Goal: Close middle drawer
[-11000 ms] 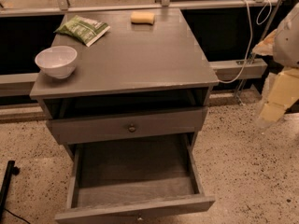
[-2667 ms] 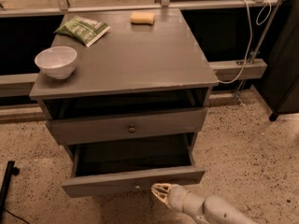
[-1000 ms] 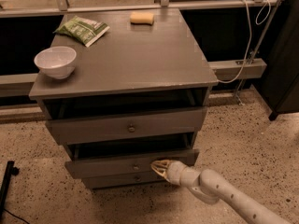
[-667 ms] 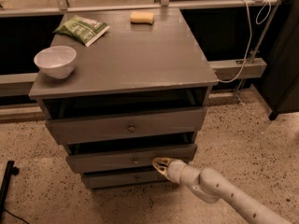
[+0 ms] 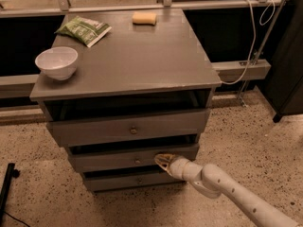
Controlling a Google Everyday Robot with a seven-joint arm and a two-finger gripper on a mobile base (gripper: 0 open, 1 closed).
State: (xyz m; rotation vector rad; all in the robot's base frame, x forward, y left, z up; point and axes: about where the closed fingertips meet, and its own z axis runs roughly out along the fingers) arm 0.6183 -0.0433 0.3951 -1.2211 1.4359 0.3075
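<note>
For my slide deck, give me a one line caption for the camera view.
Gripper at the front of the almost closed middle drawer, right of its knob.

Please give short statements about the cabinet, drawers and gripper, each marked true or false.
1. The gripper is at the front of the middle drawer, right of its knob. True.
2. The white bowl stands at the back right of the cabinet top. False: it stands near the front left corner.
3. The middle drawer is pulled far out. False: it is nearly in.
4. A green packet and a yellow sponge lie on the cabinet top. True.
</note>
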